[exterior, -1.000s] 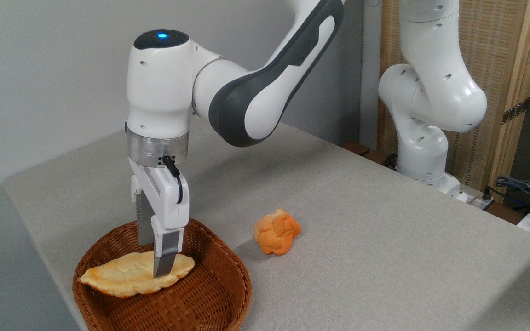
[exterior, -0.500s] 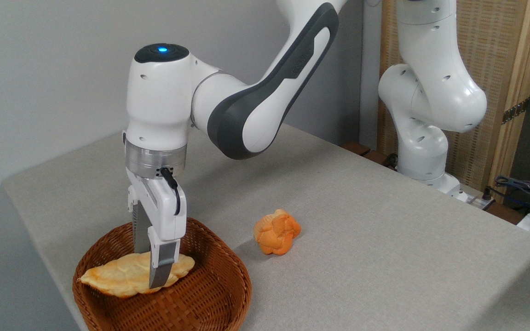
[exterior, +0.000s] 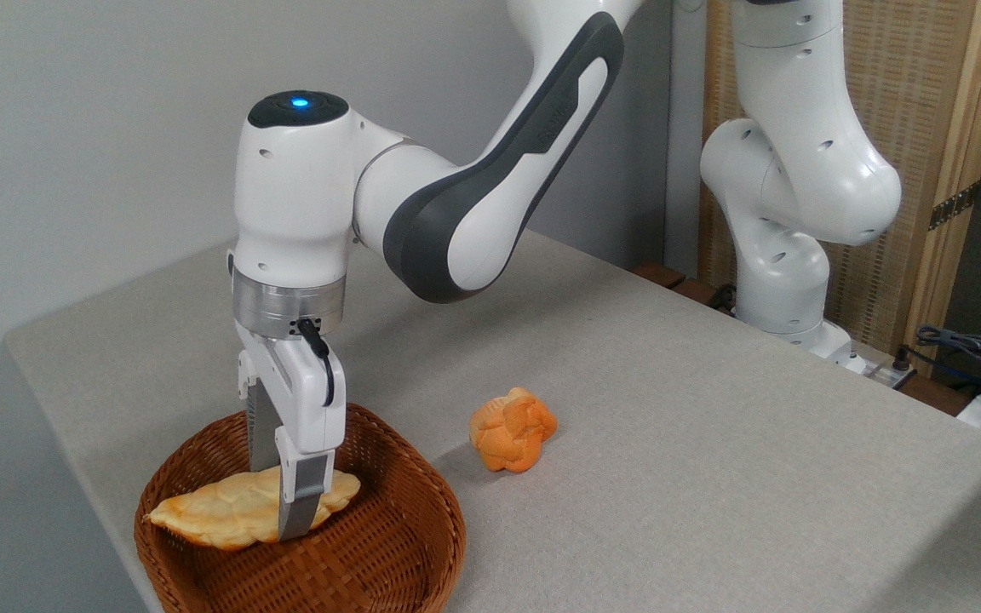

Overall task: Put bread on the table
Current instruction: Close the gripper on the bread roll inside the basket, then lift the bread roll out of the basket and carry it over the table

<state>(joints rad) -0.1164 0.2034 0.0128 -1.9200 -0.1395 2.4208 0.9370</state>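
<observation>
Gripper (exterior: 282, 502) lower, astride bread (exterior: 226, 518)

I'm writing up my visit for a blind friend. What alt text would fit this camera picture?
A white robot arm's pincer reaches down into a brown wicker basket, its two fingers straddling a long, pale braided bread lying inside. The basket sits near the front left corner of a grey-beige table, with a small orange knotted bun lying on the cloth to its right.

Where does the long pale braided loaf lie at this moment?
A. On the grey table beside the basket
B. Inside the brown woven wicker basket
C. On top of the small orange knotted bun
B: the long pale braided loaf rests inside the brown woven wicker basket, with the jaws astride it.
</observation>
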